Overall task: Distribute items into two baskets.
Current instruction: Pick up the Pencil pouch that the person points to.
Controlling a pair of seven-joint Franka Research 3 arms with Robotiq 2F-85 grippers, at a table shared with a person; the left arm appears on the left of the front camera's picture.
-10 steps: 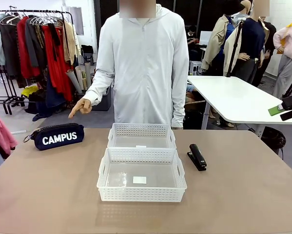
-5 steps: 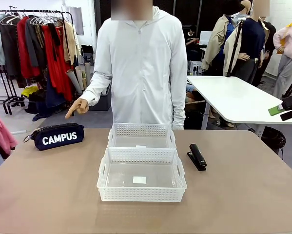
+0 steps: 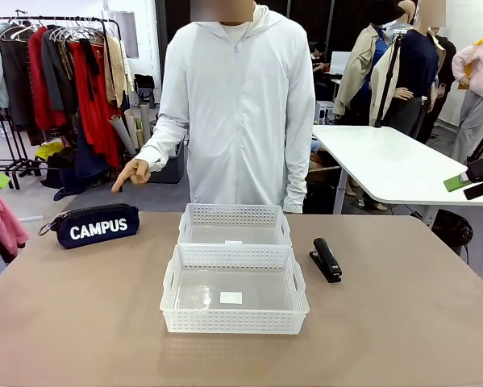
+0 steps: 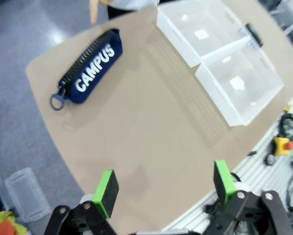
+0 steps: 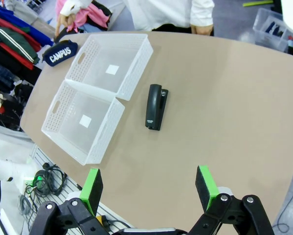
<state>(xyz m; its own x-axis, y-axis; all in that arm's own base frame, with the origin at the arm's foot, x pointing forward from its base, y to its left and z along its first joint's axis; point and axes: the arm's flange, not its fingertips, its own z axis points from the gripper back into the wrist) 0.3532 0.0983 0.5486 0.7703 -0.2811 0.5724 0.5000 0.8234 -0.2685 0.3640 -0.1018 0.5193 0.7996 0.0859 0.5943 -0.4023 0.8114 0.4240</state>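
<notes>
Person's hand (image 3: 133, 172) barely moved, empty, forefinger toward pouch (image 3: 94, 226) by far edge of table (image 3: 80, 322); left gripper (image 4: 165, 186), right gripper (image 5: 148, 187) agape, nothing sorted

A: Left gripper (image 4: 165, 183) state?
B: Jaws wide apart, holding nothing. Wrist raised high, pointing down at a slant.
A: Right gripper (image 5: 148, 187)?
B: Same. Jaws spread wide, empty, wrist held high and tilted downward.

The far basket (image 3: 234, 214) is set touching behind the near basket (image 3: 234, 321); the pouch (image 3: 96, 226) is laid left of them, the stapler (image 3: 326, 259) just right
</notes>
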